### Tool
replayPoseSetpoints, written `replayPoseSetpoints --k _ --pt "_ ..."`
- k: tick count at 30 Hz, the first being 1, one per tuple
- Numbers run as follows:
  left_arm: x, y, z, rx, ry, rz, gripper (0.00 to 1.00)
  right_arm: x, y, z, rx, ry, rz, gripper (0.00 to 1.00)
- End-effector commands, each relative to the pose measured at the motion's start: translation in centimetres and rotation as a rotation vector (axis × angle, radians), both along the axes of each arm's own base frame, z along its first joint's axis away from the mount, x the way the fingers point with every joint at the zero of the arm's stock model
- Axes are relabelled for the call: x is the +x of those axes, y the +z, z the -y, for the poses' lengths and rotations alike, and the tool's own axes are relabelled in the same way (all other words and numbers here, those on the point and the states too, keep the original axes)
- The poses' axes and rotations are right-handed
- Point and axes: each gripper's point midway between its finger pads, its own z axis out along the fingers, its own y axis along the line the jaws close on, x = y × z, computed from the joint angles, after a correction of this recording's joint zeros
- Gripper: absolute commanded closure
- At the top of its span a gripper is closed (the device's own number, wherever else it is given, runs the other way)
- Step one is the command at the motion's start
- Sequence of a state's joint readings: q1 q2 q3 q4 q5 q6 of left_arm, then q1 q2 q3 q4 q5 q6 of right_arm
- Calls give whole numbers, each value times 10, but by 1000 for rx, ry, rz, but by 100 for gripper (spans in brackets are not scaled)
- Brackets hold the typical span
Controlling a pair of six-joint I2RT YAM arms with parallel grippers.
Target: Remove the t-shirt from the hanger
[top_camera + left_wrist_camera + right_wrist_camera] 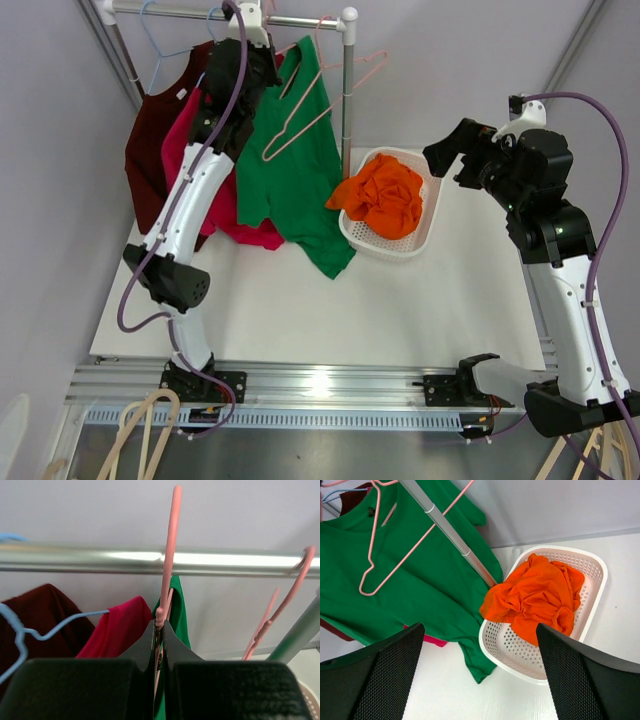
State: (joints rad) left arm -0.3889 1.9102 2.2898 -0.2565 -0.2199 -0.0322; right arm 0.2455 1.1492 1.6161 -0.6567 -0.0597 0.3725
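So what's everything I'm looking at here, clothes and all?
Rail: one, silver, at back.
T-shirt: one, green, hanging from gripped hanger.
Dark red shirt: one, leftmost.
Pink shirt: one, between those two.
Gripped hanger: one, pink, hook raised above rail.
Empty hanger: one, pink, tilted across t-shirt's front.
Blue hanger: at least one, left end.
Basket: one, white, on table.
Orange garment: one, crumpled in basket.
Left gripper: black, shut on gripped hanger.
Right gripper: black, open, right of basket.
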Motion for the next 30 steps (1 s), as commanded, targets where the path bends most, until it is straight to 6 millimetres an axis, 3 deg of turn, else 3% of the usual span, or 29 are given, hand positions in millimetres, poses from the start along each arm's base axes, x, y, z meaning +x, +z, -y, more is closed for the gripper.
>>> replayPoseSetpoints --k 1,8,16,18,20,21,23,24,26,27,29,30 --pt "-53 101 -32 -61 53 259 99 -8 10 -3 11 28 33 2" --pt "-70 115 -41 -71 68 292 99 -13 8 -4 13 35 28 2" --pt "-77 92 -54 -65 197 197 99 -14 2 -5 -1 48 12 2" --pt "-89 93 -58 -57 246 190 99 -13 -3 -8 -3 63 8 2" --pt "-95 81 -69 -54 319 151 99 -14 -6 -11 -8 85 23 2" --pt "-109 88 -73 -74 327 160 99 -14 -10 -15 -8 110 29 2" --pt "-121 78 -81 -104 362 111 99 -23 -4 -20 -17 153 78 3" --pt "-138 86 -85 -127 360 113 99 -26 -2 -25 -18 177 111 3" --pt "-154 80 -89 -154 379 75 99 -45 11 -35 -36 248 186 4" --pt "-172 88 -87 -174 366 90 99 -50 16 -40 -40 279 214 3" --pt "-185 78 -93 -159 437 58 99 -64 19 -56 -52 362 240 3" --pt "-193 75 -85 -155 427 40 99 -68 17 -62 -70 390 240 3"
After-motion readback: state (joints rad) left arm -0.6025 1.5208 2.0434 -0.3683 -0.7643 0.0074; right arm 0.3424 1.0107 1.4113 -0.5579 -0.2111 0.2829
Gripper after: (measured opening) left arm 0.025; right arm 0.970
